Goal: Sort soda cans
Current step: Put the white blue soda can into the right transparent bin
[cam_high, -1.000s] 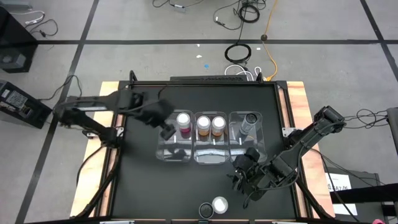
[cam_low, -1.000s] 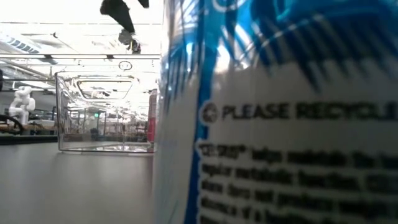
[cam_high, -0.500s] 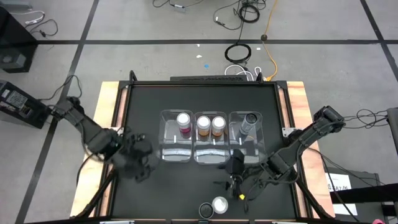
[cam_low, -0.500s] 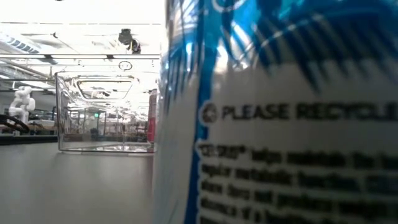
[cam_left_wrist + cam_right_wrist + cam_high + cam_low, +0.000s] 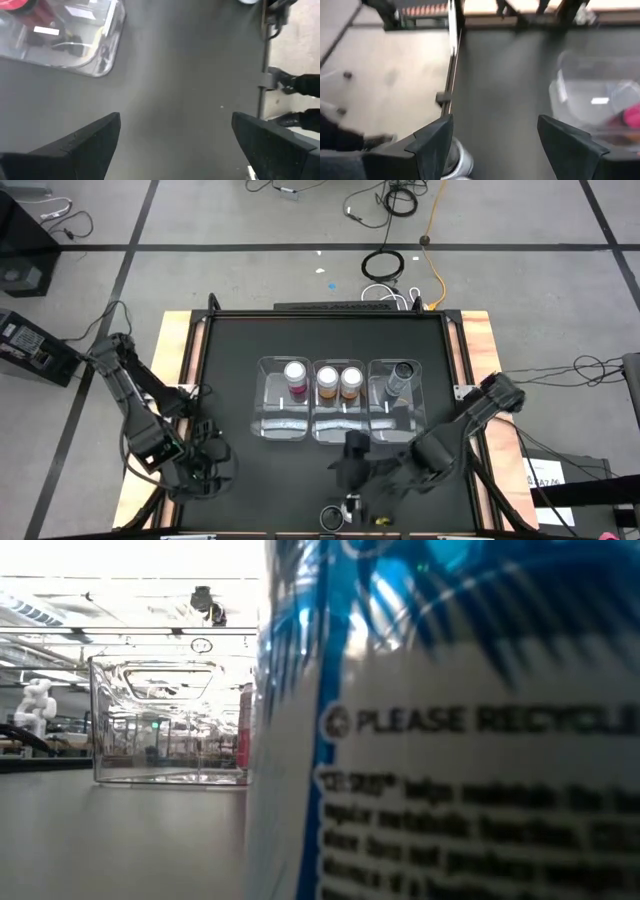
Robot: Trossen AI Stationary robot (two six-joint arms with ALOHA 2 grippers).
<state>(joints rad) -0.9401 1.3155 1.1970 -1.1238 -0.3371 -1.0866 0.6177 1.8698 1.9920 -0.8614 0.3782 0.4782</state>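
Note:
Three clear bins (image 5: 340, 435) stand side by side mid-table. One pink can (image 5: 296, 376) stands in the left bin, two orange-brown cans (image 5: 339, 381) in the middle bin, and a dark can (image 5: 402, 373) in the right bin. Another can (image 5: 352, 508) stands at the near edge, partly under my right gripper (image 5: 352, 472). It fills the low view, blue and white (image 5: 450, 740). My right gripper (image 5: 495, 118) is open, with that can's silver top (image 5: 459, 161) beside one finger. My left gripper (image 5: 205, 465) is open over bare table near the near left corner (image 5: 176, 116).
The black table top has a raised metal rim (image 5: 200, 360) with wooden boards beyond it. The left bin's corner (image 5: 100, 55) shows in the left wrist view. Bare table lies between the bins and the near edge. Cables lie on the floor beyond the far edge.
My left gripper has drawn away from the left bin, moving toward the table's near left corner and down. My right gripper has travelled toward the table's left along the near edge and now stands over the can there. The cans and bins have stayed put.

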